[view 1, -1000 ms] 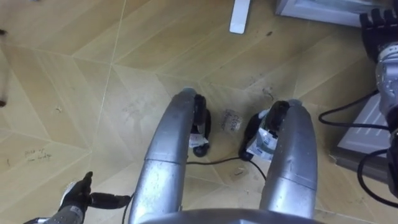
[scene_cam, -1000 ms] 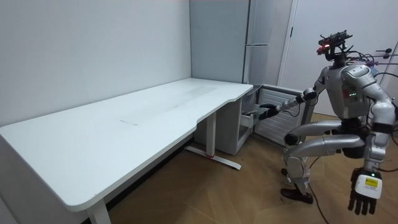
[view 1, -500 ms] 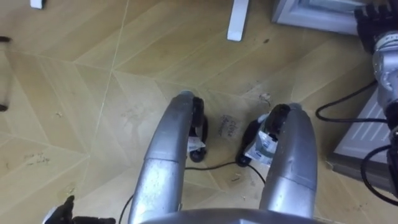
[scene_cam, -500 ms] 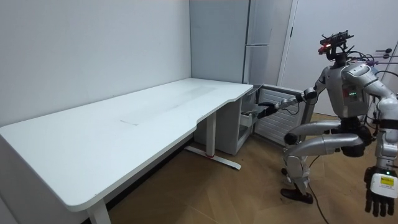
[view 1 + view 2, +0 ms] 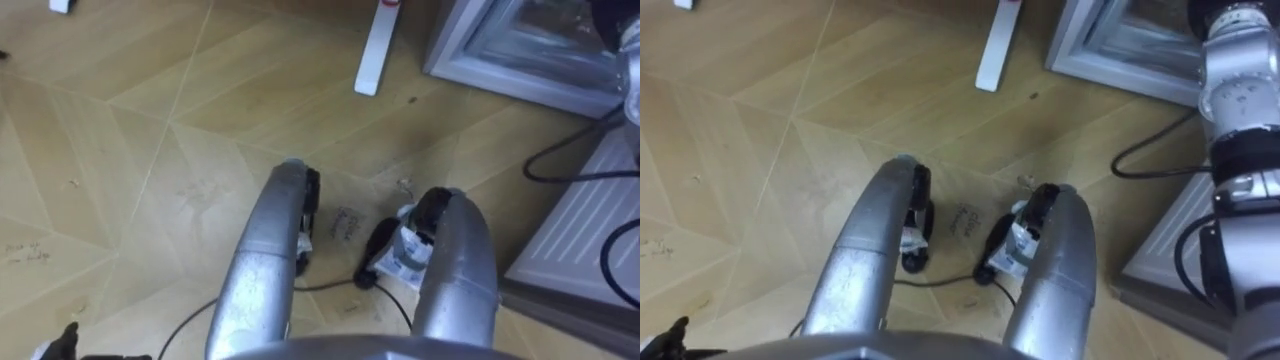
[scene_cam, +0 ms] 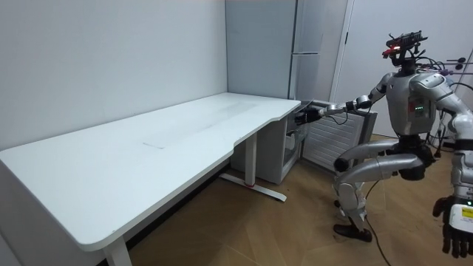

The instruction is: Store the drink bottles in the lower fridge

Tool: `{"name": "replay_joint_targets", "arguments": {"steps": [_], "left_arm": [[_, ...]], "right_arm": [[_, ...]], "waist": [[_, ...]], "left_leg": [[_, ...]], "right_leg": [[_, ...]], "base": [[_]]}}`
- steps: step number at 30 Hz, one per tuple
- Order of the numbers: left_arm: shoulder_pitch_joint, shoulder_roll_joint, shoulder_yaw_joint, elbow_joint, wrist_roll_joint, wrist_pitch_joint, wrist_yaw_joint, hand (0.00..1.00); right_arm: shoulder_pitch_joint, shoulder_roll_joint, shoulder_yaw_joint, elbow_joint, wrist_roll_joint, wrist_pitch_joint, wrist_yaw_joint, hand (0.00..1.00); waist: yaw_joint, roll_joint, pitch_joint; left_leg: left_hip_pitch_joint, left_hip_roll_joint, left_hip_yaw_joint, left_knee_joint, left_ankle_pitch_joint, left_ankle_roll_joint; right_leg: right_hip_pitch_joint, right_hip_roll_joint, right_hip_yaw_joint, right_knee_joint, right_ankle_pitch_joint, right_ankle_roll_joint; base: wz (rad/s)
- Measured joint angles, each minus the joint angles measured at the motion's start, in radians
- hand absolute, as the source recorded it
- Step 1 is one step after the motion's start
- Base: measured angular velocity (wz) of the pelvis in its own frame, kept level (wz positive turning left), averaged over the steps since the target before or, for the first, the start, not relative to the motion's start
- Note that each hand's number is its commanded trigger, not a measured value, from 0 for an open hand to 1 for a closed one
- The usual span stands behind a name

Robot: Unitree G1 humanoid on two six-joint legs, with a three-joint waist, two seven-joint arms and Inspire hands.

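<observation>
In the left eye view, bent knees hang over the wood floor (image 5: pixel 120 150). The lower fridge (image 5: pixel 520 55) stands open at upper right, with its ribbed door (image 5: pixel 590 230) beside the right leg.

In the room view the robot crouches at the white desk (image 6: pixel 148 140). Its right hand (image 6: pixel 307 114) is at the door's top edge (finger state cannot be told). The left hand (image 6: pixel 452 235) hangs with straight, slightly spread fingers, holding nothing.

In the right eye view the right arm reaches toward the fridge opening. Where the drinks are cannot be told.

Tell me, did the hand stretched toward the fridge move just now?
Yes. The right hand has risen and shifted toward the room view's left, closer to the end of the white desk.
</observation>
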Motion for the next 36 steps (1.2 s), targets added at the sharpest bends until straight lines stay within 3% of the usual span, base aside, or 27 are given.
{"name": "replay_joint_targets", "arguments": {"steps": [12, 26, 30, 34, 36], "left_arm": [[0.04, 0.0, -0.03, -0.057, 0.003, -0.004, 0.042, 0.0], [0.039, 0.0, -0.038, -0.14, 0.007, -0.019, 0.049, 0.0], [0.038, 0.0, -0.039, -0.155, -0.001, -0.011, 0.049, 0.0], [0.038, 0.001, -0.039, -0.181, 0.0, -0.002, 0.049, 0.0], [0.031, 0.001, -0.041, -0.182, 0.0, 0.008, 0.048, 0.0]], "right_arm": [[-0.001, 0.0, 0.006, -0.021, -0.021, -0.029, -0.07, 0.0], [-0.003, -0.004, 0.007, -0.021, -0.021, -0.032, -0.064, 0.0], [-0.003, -0.004, 0.032, -0.015, -0.012, -0.018, -0.022, 0.0], [-0.003, -0.004, 0.04, 0.042, -0.012, -0.005, 0.041, 0.0], [0.001, -0.004, 0.048, 0.098, -0.015, 0.005, 0.097, 0.0]], "waist": [[0.014, 0.016, -0.0038], [0.0, 0.001, -0.0008], [-0.025, -0.006, 0.0015], [-0.023, -0.007, 0.0014], [-0.019, -0.007, 0.002]], "left_leg": [[-0.002, -0.002, -0.007, -0.027, 0.004, -0.01], [-0.005, -0.002, -0.007, -0.064, 0.01, -0.017], [0.003, -0.006, -0.013, -0.081, 0.01, -0.017], [0.023, -0.002, -0.026, -0.113, 0.013, -0.021], [0.051, 0.001, -0.034, -0.147, 0.018, -0.019]], "right_leg": [[0.006, -0.011, -0.018, -0.023, -0.002, -0.001], [0.01, -0.012, -0.029, -0.057, -0.002, 0.009], [0.026, -0.011, -0.048, -0.084, 0.009, -0.012], [0.059, -0.003, -0.075, -0.133, 0.023, -0.011], [0.09, 0.018, -0.078, -0.178, 0.039, 0.0]], "base": [[0.03], [0.04], [0.0], [-0.05], [-0.03]]}}
